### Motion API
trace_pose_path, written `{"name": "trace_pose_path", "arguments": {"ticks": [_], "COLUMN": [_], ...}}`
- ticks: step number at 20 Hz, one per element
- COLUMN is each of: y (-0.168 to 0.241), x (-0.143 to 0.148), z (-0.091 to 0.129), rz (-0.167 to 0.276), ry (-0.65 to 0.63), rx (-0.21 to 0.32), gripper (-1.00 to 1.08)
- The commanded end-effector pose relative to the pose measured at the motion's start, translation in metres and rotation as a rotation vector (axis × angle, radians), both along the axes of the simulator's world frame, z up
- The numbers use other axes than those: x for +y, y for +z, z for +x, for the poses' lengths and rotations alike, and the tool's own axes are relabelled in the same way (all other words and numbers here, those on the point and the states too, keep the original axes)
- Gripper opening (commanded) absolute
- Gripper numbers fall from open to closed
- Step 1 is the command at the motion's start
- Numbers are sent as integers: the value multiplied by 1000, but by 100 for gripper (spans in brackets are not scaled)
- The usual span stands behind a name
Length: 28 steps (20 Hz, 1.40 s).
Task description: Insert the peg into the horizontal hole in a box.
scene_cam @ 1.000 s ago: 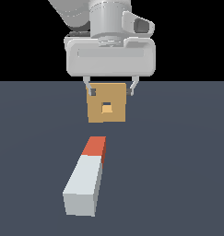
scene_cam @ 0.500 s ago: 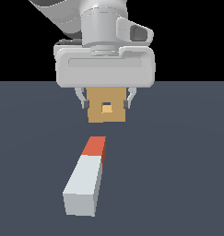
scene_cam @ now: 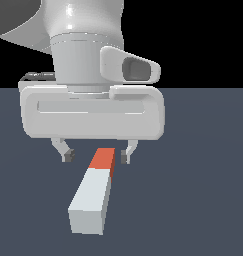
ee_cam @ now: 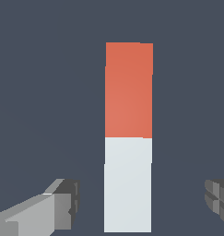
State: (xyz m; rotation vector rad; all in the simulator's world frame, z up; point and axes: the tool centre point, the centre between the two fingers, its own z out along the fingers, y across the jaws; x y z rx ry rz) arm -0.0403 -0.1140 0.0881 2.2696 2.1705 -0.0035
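The peg (scene_cam: 95, 187) lies flat on the dark floor, its orange-red end pointing away from the exterior camera and its pale grey-white end (scene_cam: 87, 220) nearest it. My gripper (scene_cam: 96, 156) is open and empty, with one fingertip on each side of the peg. In the wrist view the peg (ee_cam: 128, 138) runs lengthwise between the two fingers (ee_cam: 62, 203), and the gripper (ee_cam: 141, 200) straddles its white part without touching it. The box and its hole are hidden behind the gripper body in the exterior view and are out of the wrist view.
The gripper's wide grey body (scene_cam: 93, 115) and the arm above it fill the upper middle of the exterior view. Only the dark blue-grey floor (scene_cam: 203, 200) surrounds the peg.
The gripper has come from in front of the box toward the exterior camera and down over the peg, and now covers the box. The peg has not moved.
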Motion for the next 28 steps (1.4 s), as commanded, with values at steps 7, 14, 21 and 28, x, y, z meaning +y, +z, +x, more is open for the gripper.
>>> {"name": "trace_pose_path", "arguments": {"ticks": [7,14,21,28], "y": [-13,-32,-62,-66], "x": [-17,-19,-21,-22], "z": [-6,-6,-7,-6], "rz": [1,1,2,2], "ry": [-9,-9,-10,-10], "rx": [1,0,0,-1], "gripper": [100,100,100,-100]}}
